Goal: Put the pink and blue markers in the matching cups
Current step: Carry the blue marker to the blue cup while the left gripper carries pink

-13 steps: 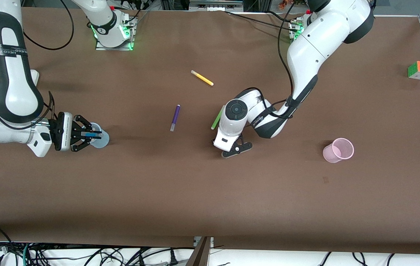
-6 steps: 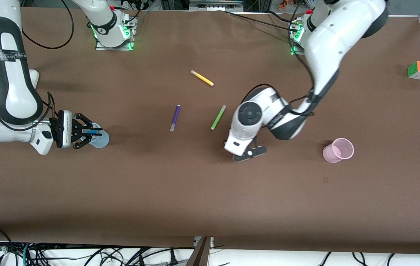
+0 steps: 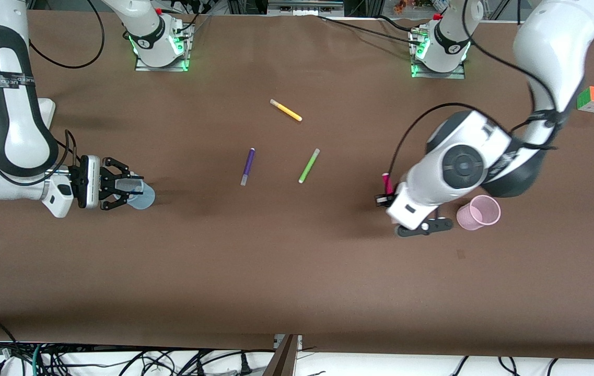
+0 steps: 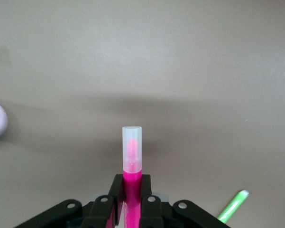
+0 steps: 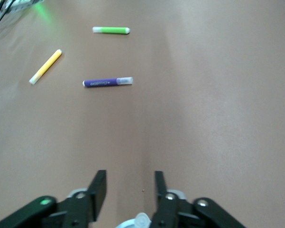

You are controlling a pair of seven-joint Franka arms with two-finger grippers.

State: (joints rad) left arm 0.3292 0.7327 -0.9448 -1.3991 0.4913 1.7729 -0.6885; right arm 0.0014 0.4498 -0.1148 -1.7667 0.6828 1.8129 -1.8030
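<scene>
1. The pink marker is clamped between the closed fingers of the left gripper. In the left wrist view its long axis runs straight out from the fingers, clear cap end leading and the magenta barrel in the grip.
2. In the front view the pink marker shows as a short magenta stub at the gripper, up in the air over the table, close beside the pink cup on the side toward the right arm's end.
3. The pink cup stands upright with its mouth open, toward the left arm's end of the table.
4. The blue cup stands toward the right arm's end, well apart from the pink cup.
5. The right gripper sits over the blue cup with its fingers parted; a pale cap end shows between them at the cup's rim, and nothing is gripped. The blue marker's barrel cannot be made out.
6. Between the 2 cups lie 3 other pens, all farther from the front camera than the pink cup: the purple pen, the green pen and the yellow pen.
7. A colour cube sits near the table edge at the left arm's end, also farther from the camera than the pink cup.
</scene>
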